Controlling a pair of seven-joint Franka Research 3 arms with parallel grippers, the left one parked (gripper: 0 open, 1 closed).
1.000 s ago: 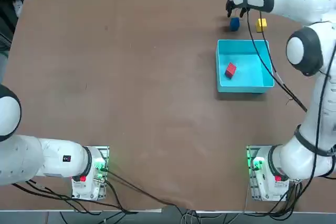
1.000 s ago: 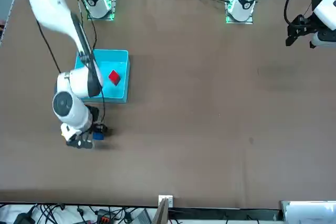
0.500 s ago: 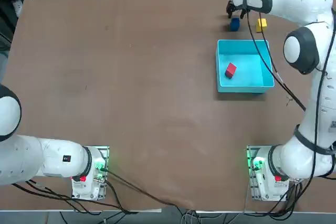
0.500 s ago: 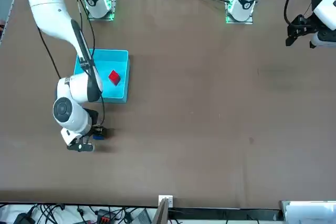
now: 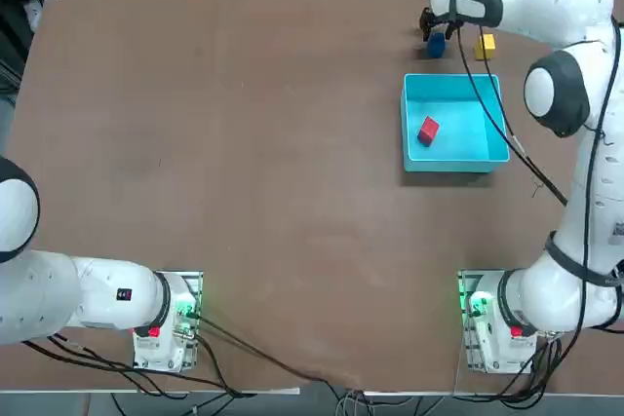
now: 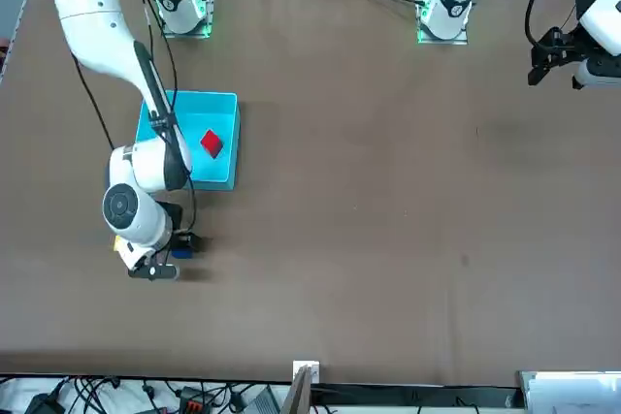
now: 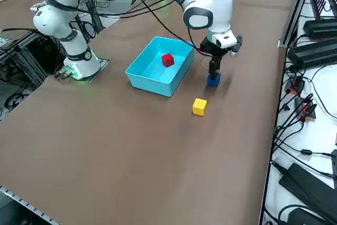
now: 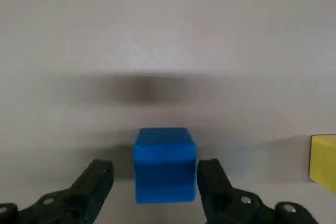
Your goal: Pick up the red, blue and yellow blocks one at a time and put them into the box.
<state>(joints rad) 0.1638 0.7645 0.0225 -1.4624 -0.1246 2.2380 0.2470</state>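
Three small cubes, one of each colour. The small dark blue cube [image 8: 165, 163] sits on the worktop at upper right of the top view, btwn the two black fingers [image 8: 94, 182] of the right gripper [image 8: 155, 187], jaws open, a gap each side of it. The small red cube [image 5: 427, 131] lies inside the light cyan square shallow tray [image 5: 495, 119], one tray, right of centre. The small yellow cube [image 5: 485, 45] sits on the worktop just beyond the tray, near the blue one. Front view hides yellow behind the arm; side view shows all three. The brown matte worktop [image 5: 244, 143] carries cables [image 7: 300, 125] along its edge.
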